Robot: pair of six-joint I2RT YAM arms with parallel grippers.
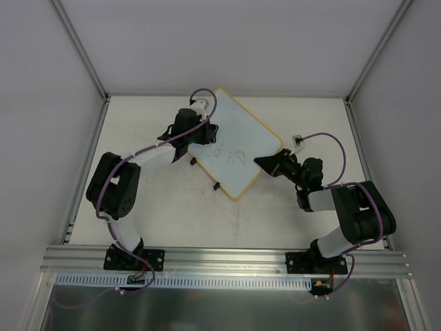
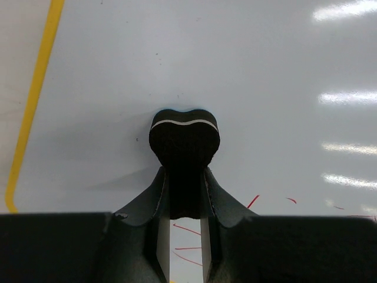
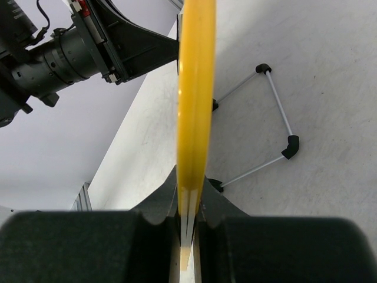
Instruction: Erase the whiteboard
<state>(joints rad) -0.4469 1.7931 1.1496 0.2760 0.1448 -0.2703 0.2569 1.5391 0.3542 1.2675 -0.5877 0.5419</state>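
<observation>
The whiteboard (image 1: 241, 138) lies skewed at the table's middle, with red scribbles (image 1: 227, 155) on its face and two black clips (image 1: 216, 185) on its near-left edge. My left gripper (image 1: 207, 131) is over the board's left part, shut on a black eraser (image 2: 184, 141) that presses on the pale board face (image 2: 247, 71). Red marks (image 2: 188, 247) show on the near side of the eraser. My right gripper (image 1: 265, 163) is shut on the board's yellow rim (image 3: 196, 88) at its right edge, and in the right wrist view the gripper (image 3: 189, 197) pinches the rim edge-on.
A thin wire stand with black corner pieces (image 3: 277, 118) sits on the table under the board. The left arm (image 3: 65, 53) shows beyond the board. White walls enclose the table, and an aluminium rail (image 1: 220, 258) runs along the near edge.
</observation>
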